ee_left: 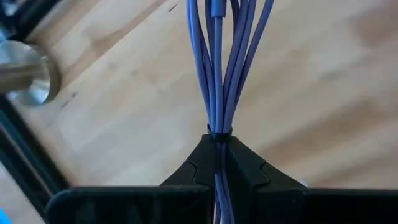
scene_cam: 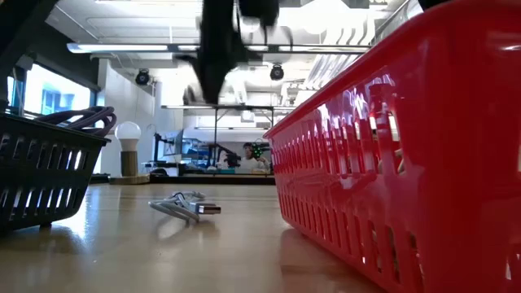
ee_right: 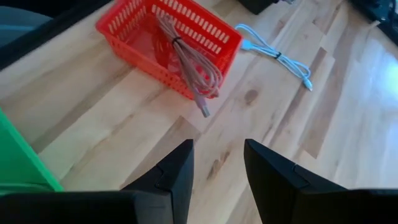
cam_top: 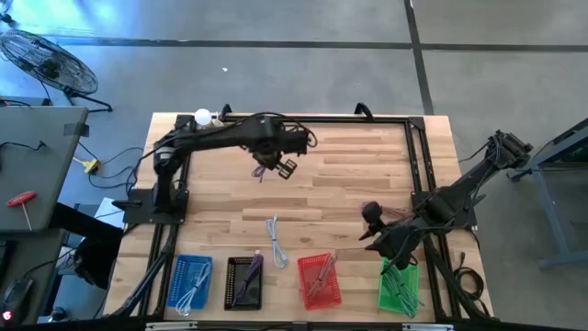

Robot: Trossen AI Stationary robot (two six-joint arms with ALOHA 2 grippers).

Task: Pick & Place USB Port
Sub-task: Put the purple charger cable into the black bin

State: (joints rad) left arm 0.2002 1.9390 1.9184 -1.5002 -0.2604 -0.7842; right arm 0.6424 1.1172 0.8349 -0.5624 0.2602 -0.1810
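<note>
Open bare wood mid-table [cam_top: 349, 184]; four baskets [cam_top: 319, 280] along the near edge, light-blue cable [cam_top: 276, 239] just behind.

fingers [ee_left: 205, 163]: dark, closed together on the cable bundle
cable [ee_left: 222, 68]: purple bundle, pinched at tie, hanging over wood
surface [ee_left: 323, 93]: light wood
metal cylinder [ee_left: 25, 74]: near edge

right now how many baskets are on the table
4, in a row along the near edge: blue basket leftmost, black basket, red basket, green basket rightmost, partly under the right arm.
</note>
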